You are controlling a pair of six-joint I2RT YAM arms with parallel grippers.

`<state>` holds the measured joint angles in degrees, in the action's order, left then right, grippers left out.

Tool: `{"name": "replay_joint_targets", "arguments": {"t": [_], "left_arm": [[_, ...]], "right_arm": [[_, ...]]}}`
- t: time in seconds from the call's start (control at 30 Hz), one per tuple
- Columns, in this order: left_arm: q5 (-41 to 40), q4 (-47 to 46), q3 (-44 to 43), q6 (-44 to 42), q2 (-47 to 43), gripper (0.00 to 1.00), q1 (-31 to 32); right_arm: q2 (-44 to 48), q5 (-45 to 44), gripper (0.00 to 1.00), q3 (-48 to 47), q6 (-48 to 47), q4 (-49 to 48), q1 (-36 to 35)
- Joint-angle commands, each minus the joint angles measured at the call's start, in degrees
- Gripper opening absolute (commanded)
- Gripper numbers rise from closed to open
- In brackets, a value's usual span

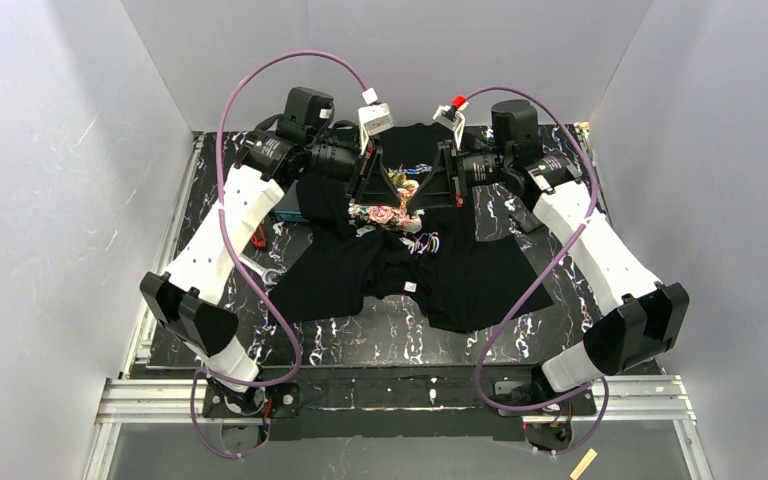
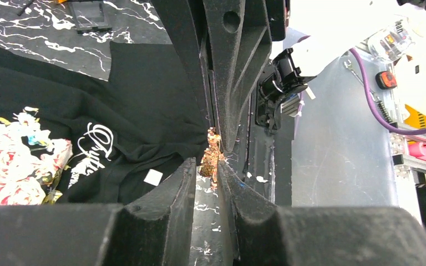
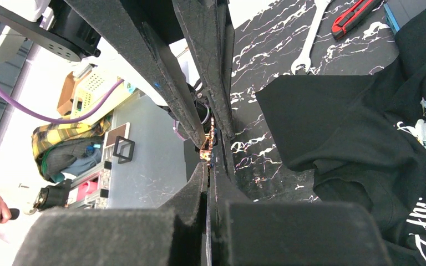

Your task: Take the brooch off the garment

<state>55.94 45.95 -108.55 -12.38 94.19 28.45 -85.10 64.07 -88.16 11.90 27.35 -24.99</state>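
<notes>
Brooch (image 2: 211, 156) is gold and pinched in the narrow jaws of your left gripper (image 2: 206, 169), above the middle of the garment (image 1: 460, 285), with no fabric touching it. Your right gripper (image 3: 208, 166) has its jaws nearly closed, nipping the same brooch from the opposite side. Garment lies crumpled on the tabletop (image 1: 360, 338).

Top cam: fixed high behind the near edge of the bench (image 1: 390, 335), looks down and forward over all of it. Wrist cams: tight behind own jaws, facing each other between left and right edges. All three share the garment (image 1: 460, 280); both wrist views catch the brooch (image 2: 211, 155) close up.
</notes>
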Motion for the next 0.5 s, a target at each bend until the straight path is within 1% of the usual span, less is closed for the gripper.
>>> {"name": "replay_joint_targets", "arguments": {"t": [0.0, 0.1, 0.17, 0.27, 0.47], "left_arm": [[-6.0, 2.1, -1.8, -3.5, -1.1, 0.18, -0.5], [-6.0, 2.2, -1.7, -4.3, -1.4, 0.2, -0.5], [-5.7, 2.2, -1.9, -4.3, -1.6, 0.25, -0.5], [-4.9, 2.3, -2.4, -4.2, -1.7, 0.31, -0.5], [-4.8, 2.4, -4.3, -3.6, -1.3, 0.33, -0.5]], "right_arm": [[1.0, 4.4, 0.01, -0.7, 1.3, -1.7, -0.4], [0.8, 4.3, 0.01, -0.7, 1.3, -1.5, -0.4], [0.7, 4.0, 0.01, -0.9, 1.3, -1.3, -0.4], [0.3, 3.1, 0.01, -1.5, 0.1, 0.4, -0.6], [-0.1, 2.4, 0.01, -2.3, -2.4, 2.8, -0.8]]}}
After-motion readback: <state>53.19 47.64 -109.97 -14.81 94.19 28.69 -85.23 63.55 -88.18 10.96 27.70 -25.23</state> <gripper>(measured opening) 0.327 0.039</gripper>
